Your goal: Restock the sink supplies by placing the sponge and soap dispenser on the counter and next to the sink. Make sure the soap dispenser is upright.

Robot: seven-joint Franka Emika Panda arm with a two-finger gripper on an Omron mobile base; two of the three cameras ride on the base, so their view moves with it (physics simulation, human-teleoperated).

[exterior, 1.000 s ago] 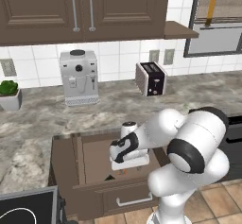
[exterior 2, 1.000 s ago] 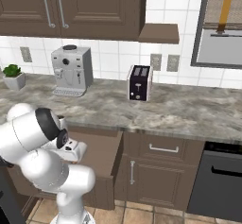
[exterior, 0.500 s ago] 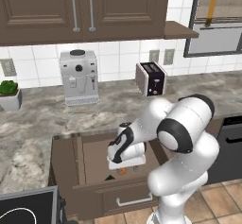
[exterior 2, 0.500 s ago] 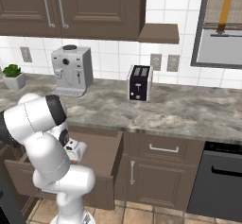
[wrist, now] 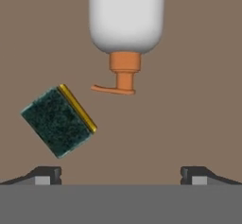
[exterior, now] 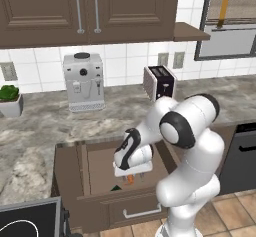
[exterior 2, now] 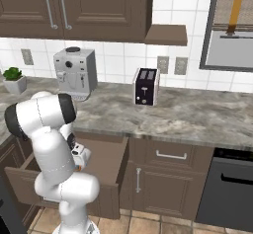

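In the hand view the soap dispenser (wrist: 126, 15) lies on its side on the brown floor of the open drawer (exterior: 100, 163), its orange pump nozzle (wrist: 124, 74) pointing toward my hand. The sponge (wrist: 56, 121), dark green with a yellow edge, lies flat to the left of the nozzle, apart from it. My gripper (wrist: 121, 176) hangs open above both, its fingertips (wrist: 45, 175) wide apart and holding nothing. From the left base view my gripper (exterior: 131, 173) is low inside the drawer under the counter (exterior: 50, 121), with a bit of orange nozzle (exterior: 130, 179) below it. The sink is out of view.
A coffee machine (exterior: 83, 81), a toaster (exterior: 159, 82) and a potted plant (exterior: 10, 100) stand on the counter. The drawer walls (exterior 2: 106, 156) enclose my hand. A black stovetop (exterior: 27, 221) is at the lower left, a dishwasher (exterior 2: 232, 188) to the right.
My arm's elbow has swung up and toward the drawer, and the hand has stayed at about the same height in it. The jaws have stayed open. Sponge and bottle have not moved.
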